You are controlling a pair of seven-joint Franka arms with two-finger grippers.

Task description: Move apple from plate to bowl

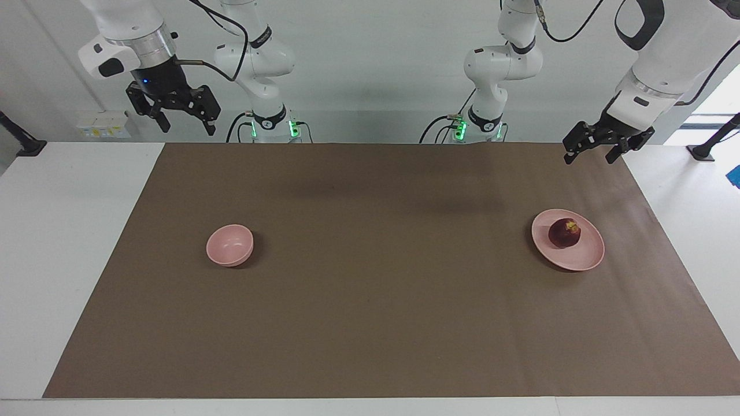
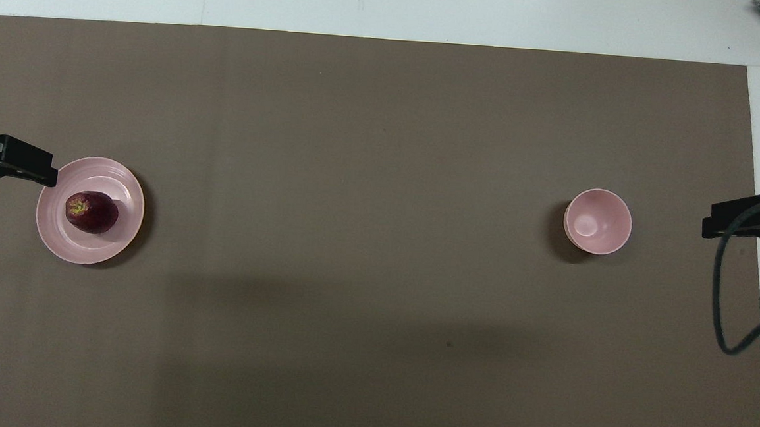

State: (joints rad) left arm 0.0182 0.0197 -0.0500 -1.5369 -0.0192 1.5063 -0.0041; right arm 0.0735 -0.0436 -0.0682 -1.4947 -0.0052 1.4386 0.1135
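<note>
Now resting on the plate [image 1: 578, 259]: apple [image 1: 564, 233], toward the left arm's end of the brown mat [image 1: 381, 289]. Well apart from the bowl [image 1: 229, 245] at the right arm's end, with bare mat between. White tabletop [image 1: 63, 231] showing around the mat's edges; pale wall above. Left gripper [image 1: 595, 149] raised over the mat's end, fingers apart, empty. Right gripper [image 1: 173, 113] high, likewise spread and empty.

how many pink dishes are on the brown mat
2. The plate, with the apple on it, sits toward the left arm's end; the empty bowl sits toward the right arm's end. Nothing looks hidden.
</note>
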